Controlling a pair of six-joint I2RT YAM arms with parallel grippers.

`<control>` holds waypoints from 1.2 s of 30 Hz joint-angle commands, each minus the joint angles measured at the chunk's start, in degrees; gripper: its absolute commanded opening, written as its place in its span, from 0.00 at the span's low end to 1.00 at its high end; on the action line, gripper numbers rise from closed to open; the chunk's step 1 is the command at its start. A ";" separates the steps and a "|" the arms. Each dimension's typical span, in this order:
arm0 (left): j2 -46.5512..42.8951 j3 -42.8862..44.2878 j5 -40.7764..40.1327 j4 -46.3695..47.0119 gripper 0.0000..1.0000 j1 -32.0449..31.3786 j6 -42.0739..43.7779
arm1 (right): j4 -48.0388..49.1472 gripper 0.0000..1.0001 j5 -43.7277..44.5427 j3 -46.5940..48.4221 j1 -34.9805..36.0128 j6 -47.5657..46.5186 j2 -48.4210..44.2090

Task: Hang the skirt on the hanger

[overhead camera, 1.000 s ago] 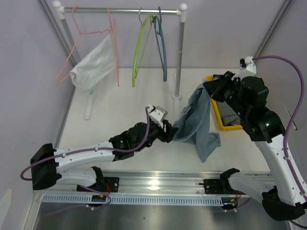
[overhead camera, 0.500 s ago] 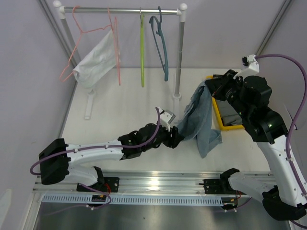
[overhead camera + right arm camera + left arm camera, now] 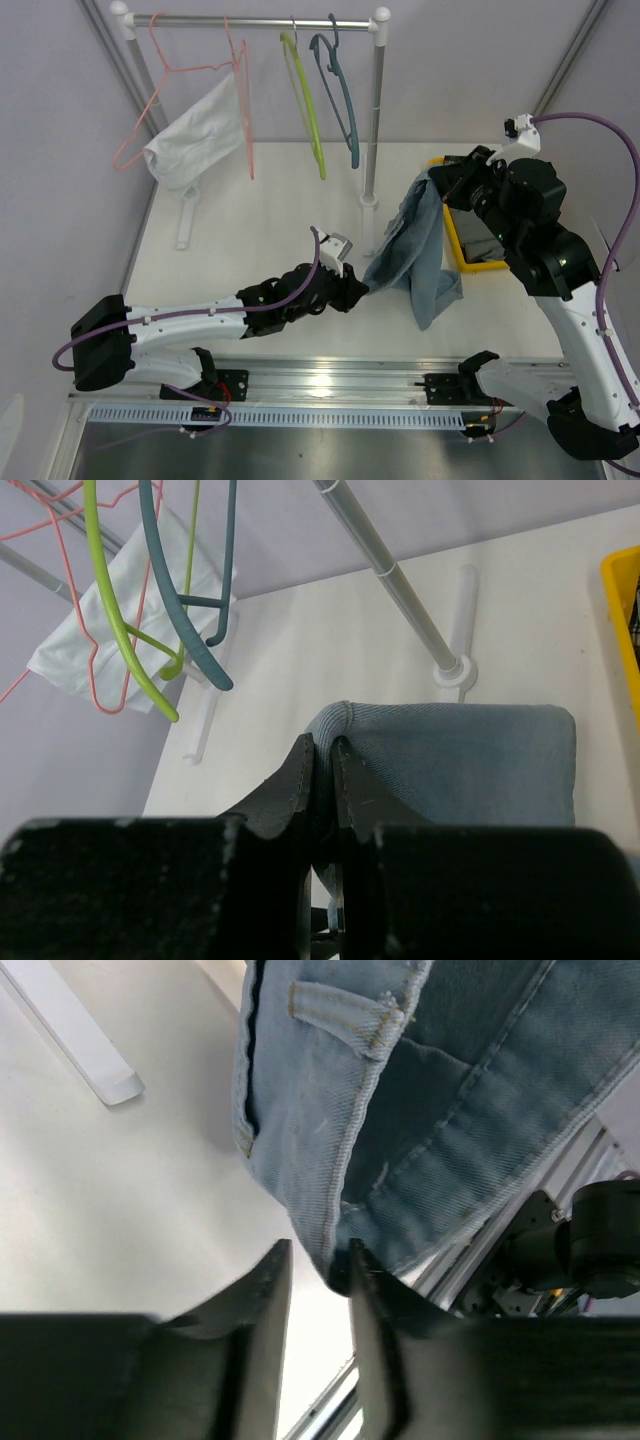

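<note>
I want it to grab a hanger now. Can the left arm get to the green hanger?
Probably not yet. The left gripper sits at the skirt's waistband, low over the table, while the green hanger hangs high on the rail, far behind. Nothing blocks the path, though.

Skirt pale blue denim; hangers lime, teal, probably pink.

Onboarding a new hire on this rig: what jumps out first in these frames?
The denim skirt hangs in mid-air right of centre, its top pinched in the right gripper while the left gripper closes its jaws around the lower end of the waistband. Behind, a rail carries a pink hanger with a white garment, plus green and blue hangers.
</note>
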 commanded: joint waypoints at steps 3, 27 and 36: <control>0.04 3.35 0.41 -2.07 0.06 -0.14 -0.04 | 2.87 0.00 1.99 2.14 0.29 -1.42 -1.68; -30.37 35.16 -4.79 -52.27 0.00 -2.16 4.79 | -7.94 0.00 -6.61 5.13 0.29 -7.13 -18.37; -29.42 40.96 -10.04 -57.72 0.00 -2.16 4.09 | -10.05 0.00 -6.98 3.29 -0.68 -4.85 -18.05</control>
